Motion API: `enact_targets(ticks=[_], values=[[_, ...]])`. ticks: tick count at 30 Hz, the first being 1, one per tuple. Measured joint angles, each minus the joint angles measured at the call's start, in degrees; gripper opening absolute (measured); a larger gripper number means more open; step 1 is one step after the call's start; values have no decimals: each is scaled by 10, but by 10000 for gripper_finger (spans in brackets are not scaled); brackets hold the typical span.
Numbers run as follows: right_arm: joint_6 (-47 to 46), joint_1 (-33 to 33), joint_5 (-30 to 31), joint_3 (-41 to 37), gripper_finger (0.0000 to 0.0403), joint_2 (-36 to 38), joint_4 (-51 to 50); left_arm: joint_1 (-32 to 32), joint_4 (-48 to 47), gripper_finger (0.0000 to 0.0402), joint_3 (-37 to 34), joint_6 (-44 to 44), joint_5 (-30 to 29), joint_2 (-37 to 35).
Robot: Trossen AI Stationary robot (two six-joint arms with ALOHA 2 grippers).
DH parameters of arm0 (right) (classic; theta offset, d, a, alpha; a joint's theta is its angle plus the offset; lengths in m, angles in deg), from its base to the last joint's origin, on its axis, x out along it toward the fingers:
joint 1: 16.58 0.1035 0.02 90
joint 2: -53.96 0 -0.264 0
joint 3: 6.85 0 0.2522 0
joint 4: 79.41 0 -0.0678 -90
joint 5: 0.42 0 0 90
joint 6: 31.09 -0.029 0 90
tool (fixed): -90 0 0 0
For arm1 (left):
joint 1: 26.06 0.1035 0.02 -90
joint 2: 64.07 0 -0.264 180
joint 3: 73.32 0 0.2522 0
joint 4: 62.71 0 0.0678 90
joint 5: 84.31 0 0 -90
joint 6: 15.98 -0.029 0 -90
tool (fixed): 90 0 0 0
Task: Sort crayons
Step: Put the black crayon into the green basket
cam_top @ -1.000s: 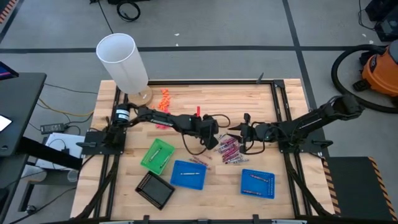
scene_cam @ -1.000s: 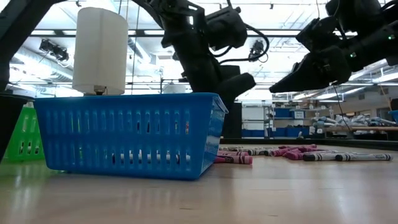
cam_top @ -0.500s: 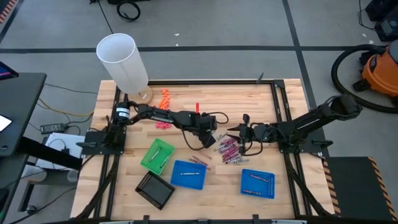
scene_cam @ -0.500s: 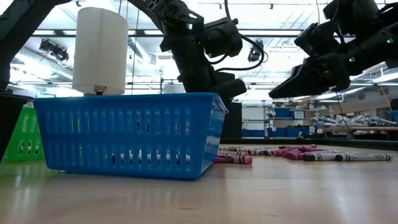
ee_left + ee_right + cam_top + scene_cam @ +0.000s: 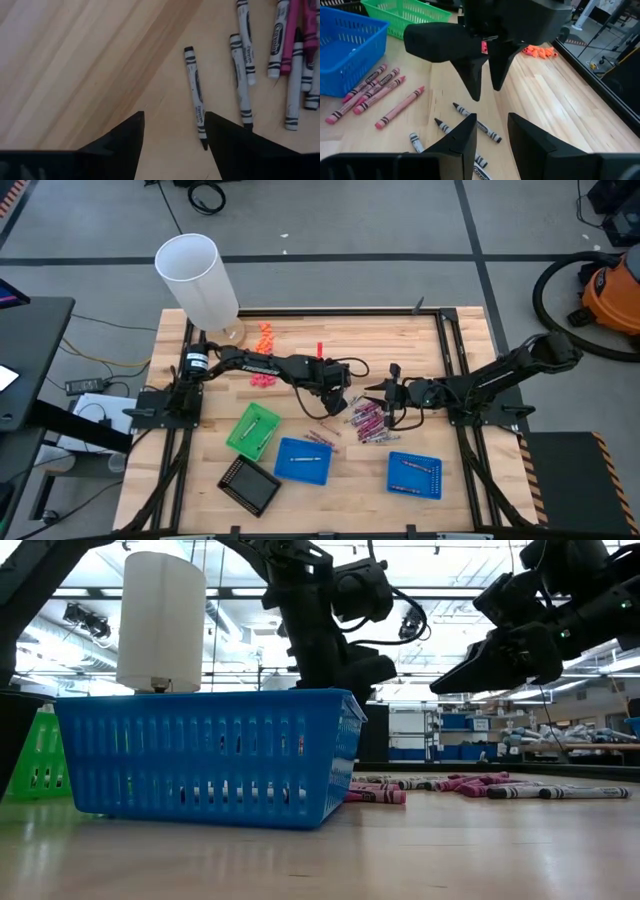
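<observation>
Left hand (image 5: 172, 145), fingers apart and empty, hangs mid-frame over a grey crayon (image 5: 195, 95) lying lengthwise between its fingers; right hand (image 5: 490, 137), part-open, is farther.

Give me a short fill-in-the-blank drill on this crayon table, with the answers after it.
1. The left gripper hangs with its jaws ____ above the grey crayons.
2. The tray beside the two blue ones is ____.
3. The tall cylinder at the table's far corner is ____.

Answers: open; green; white
</observation>
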Motion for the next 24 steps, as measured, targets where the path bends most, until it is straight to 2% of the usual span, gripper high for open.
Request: enact_targets(ticks=[8,12,24], values=[[8,-2,18,0,120,-1,-12,17,20,215,0,-17,4,6],[9,-2,18,0,120,-1,-12,25,22,215,-1,4,17,6],[-2,-11,17,0,120,-1,-25,-2,84,200,-1,10,29,39]])
